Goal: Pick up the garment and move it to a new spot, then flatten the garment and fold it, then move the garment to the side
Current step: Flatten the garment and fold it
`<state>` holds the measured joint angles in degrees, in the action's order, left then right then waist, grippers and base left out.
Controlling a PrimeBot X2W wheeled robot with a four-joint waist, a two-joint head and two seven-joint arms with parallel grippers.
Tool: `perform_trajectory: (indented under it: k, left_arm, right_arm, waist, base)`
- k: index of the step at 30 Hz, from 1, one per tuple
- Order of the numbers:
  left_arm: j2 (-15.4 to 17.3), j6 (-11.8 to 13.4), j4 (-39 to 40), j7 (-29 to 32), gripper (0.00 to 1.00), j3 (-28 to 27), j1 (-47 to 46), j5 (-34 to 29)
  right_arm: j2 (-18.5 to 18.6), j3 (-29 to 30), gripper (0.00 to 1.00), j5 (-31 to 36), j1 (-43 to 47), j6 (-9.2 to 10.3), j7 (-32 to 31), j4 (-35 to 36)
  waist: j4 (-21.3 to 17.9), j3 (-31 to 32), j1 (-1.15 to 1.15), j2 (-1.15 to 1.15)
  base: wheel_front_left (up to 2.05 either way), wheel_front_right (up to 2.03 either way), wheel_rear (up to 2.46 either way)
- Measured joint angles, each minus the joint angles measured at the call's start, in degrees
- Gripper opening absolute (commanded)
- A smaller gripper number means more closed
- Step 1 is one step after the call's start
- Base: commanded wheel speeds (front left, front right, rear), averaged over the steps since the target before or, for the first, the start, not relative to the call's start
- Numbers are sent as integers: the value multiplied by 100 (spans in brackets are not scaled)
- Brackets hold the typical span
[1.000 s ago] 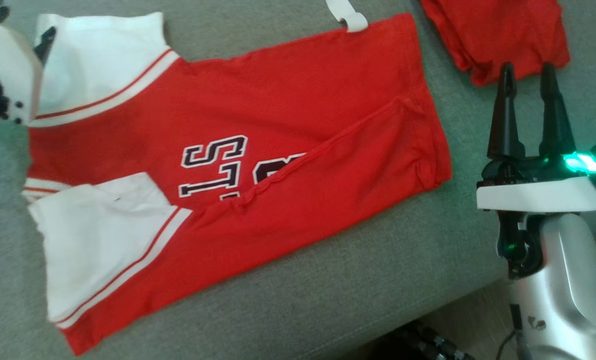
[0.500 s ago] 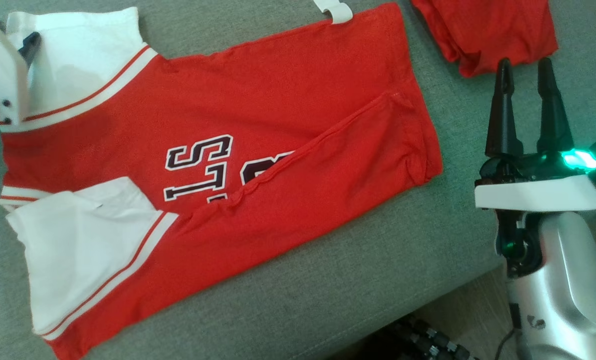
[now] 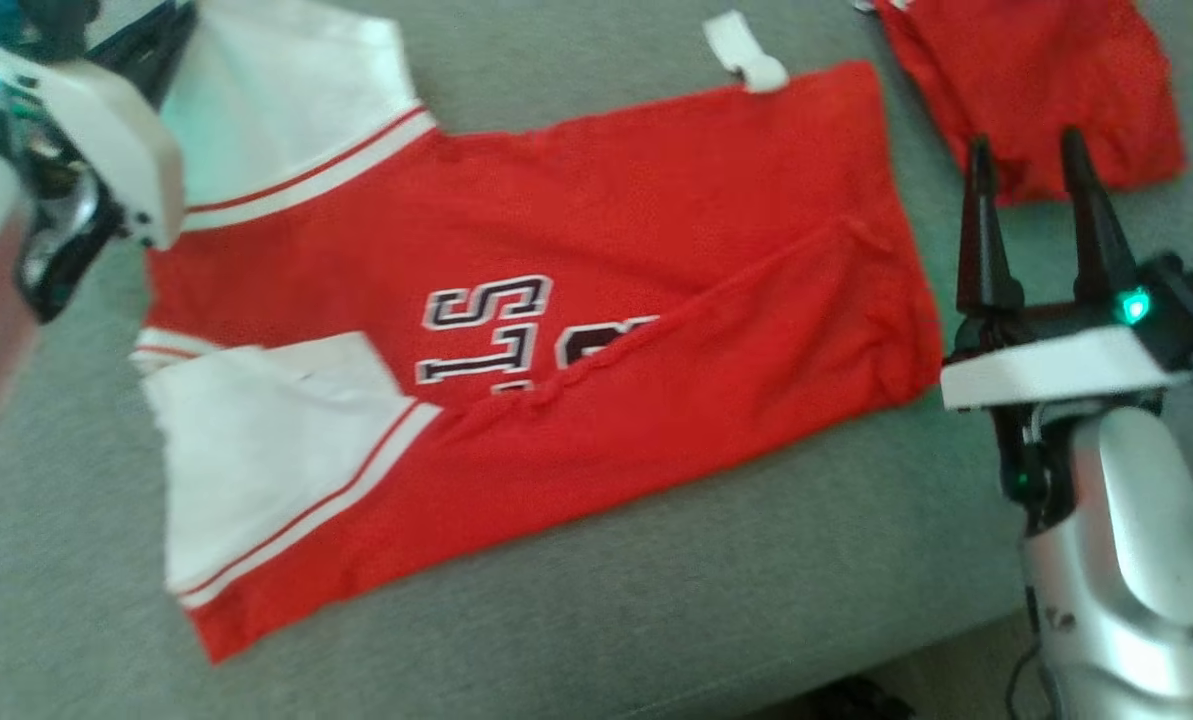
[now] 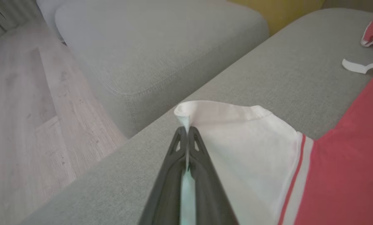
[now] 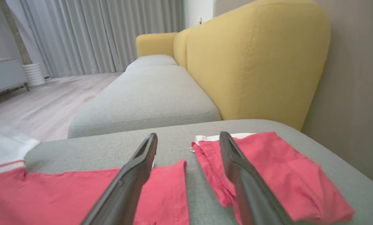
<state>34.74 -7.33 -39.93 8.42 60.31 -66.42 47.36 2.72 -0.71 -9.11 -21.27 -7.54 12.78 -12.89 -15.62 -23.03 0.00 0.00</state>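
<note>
Two dark fingers of the right pincer (image 3: 1022,140) stand well apart at the right of the head view, gripping nothing. Seen from its own wrist, their tips sit over the gap between the garment (image 3: 606,250) and a second red cloth (image 3: 1036,90). The garment, a red jersey with white sleeves and dark lettering, lies spread across the middle of the grey sofa seat (image 3: 656,600), its lower edge folded up over part of the letters. At the upper left of the frame the left pincer (image 4: 186,128) is closed on the corner of the far white sleeve (image 4: 236,140), pinching the cloth into a small raised fold. Beyond the garment's top edge lies a white strip (image 3: 746,50). Farther back, the right wrist view shows a yellow backrest (image 5: 252,62).
</note>
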Motion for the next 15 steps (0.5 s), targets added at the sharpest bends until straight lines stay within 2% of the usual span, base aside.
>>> perform_trajectory:
  k: [4, 7, 10, 15]
  left_arm:
    - [-189, 151, 137, -546, 0, 3, 5, -177]
    - [-264, 292, 430, -781, 0, 12, 60, -254]
    - [-290, 416, 795, -892, 0, 68, 215, -336]
    - [-288, 623, 1449, -909, 0, 162, 486, -361]
  right_arm:
    - [2, 100, 100, 512, -302, 0, -556, -199]
    - [60, 179, 100, 653, -545, 0, -1039, -487]
    - [257, 363, 100, 692, -830, 0, -1537, -965]
    - [695, 479, 100, 847, -1405, 0, -2006, -1841]
  waist:
    - [376, 176, 0, 0]
    - [678, 288, 0, 0]
    - [970, 371, 0, 0]
    - [1397, 411, 0, 0]
  base:
    - [0, 0, 0]
    - [0, 0, 0]
    - [0, 0, 0]
    - [0, 0, 0]
